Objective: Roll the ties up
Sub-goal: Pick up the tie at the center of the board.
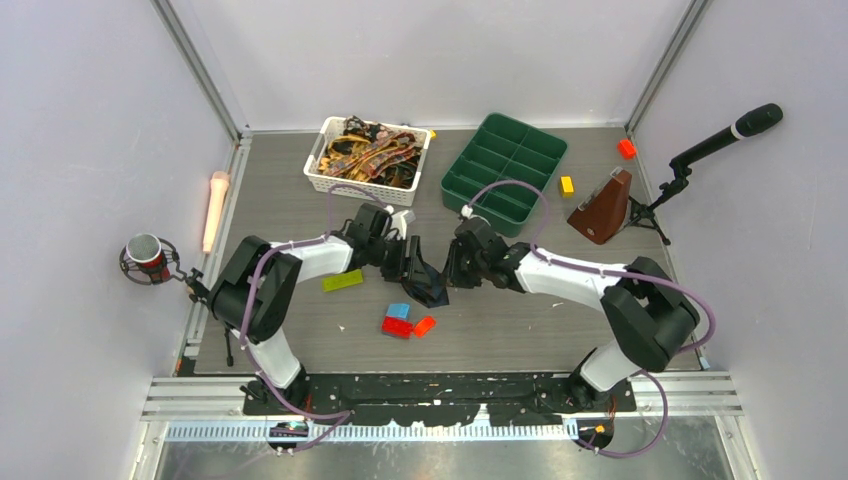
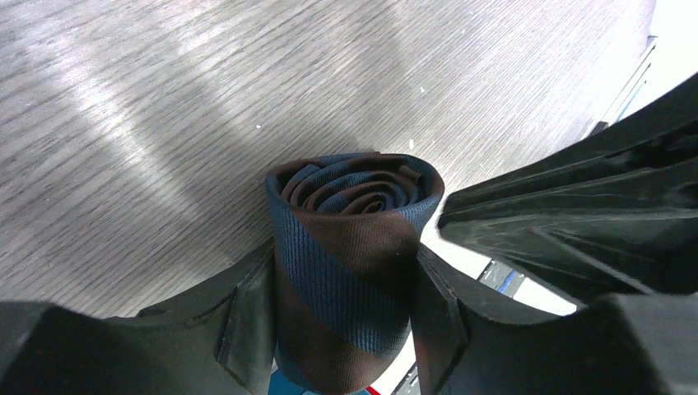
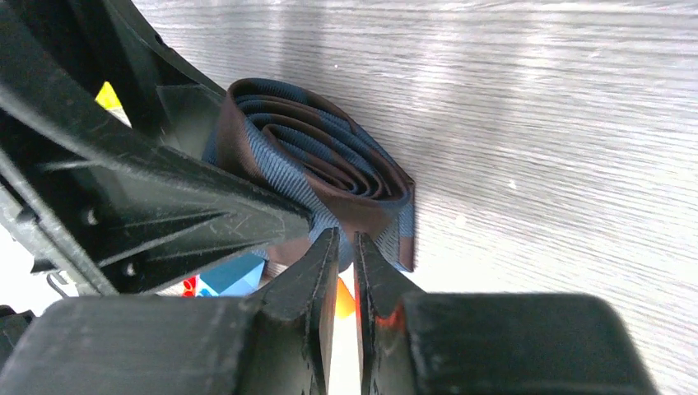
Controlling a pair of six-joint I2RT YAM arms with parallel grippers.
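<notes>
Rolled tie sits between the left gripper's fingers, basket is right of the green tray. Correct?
One slip: the basket sits left of the green tray, not right of it, as the top view shows. The rolled tie does sit between the left gripper's fingers.

This is a robot laboratory test cell. White enclosure walls (image 1: 440,60) on aluminium frame posts (image 1: 197,70) surround a grey worktop (image 1: 285,200). The left arm (image 1: 300,262) and right arm (image 1: 570,275) are bolted to a base rail (image 1: 440,395), beside a stand-mounted microphone (image 1: 745,125).

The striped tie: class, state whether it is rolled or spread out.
Rolled: the tie shows a spiral of layers at its end, a coil held in the left gripper.
</notes>
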